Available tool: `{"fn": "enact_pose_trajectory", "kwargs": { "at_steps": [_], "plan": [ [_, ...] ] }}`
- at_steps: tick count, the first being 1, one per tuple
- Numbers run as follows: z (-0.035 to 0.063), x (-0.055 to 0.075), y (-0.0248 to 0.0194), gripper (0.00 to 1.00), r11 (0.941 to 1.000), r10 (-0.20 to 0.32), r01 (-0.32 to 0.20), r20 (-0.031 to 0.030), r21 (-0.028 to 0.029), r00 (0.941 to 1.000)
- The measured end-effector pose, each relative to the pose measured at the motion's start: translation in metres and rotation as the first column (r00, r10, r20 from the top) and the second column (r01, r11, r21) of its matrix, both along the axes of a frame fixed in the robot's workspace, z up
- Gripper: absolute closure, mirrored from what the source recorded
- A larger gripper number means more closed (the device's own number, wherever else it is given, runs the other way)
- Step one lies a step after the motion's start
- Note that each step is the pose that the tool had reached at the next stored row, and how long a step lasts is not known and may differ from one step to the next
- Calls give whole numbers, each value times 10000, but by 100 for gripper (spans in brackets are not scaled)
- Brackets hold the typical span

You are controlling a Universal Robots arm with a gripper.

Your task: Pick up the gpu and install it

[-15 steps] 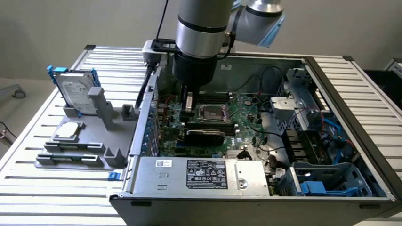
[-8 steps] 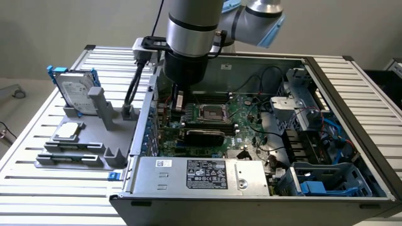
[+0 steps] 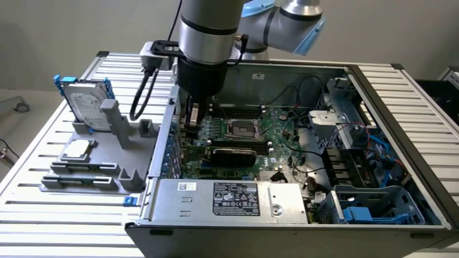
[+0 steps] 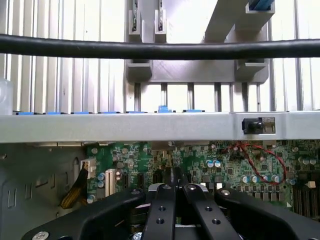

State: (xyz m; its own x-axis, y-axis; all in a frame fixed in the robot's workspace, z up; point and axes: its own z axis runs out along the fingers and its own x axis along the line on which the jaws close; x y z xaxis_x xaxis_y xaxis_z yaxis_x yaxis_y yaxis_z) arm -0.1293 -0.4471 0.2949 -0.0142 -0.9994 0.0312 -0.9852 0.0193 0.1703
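Exterior view: gripper inside computer case, graphics card on motherboard beside it | Wrist view: fingers pinched together.

Table: pale silver, ribbed with long parallel slats. The holder on it is plain mid-grey. The hard drive is silver in a bright blue frame. Motherboard: green, speckled with small silver and black parts, with a thin red wire looping over it. Computer case: dark grey outside. Power supply: silver with a black label printed in white. Arm: silver with light blue caps. Gripper and cable: black
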Motion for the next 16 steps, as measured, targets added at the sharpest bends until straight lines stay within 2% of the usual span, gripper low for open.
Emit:
{"fn": "enact_pose_trajectory", "kwargs": {
  "at_steps": [4, 11, 16],
  "plan": [
    [2, -65, -3, 89, 10000, 4, -4, -28, -60, 10000],
    [30, -92, -49, 89, 10000, 4, -5, -36, -62, 10000],
    [34, -96, -58, 89, 10000, 5, -5, -37, -60, 10000]
  ]
}}
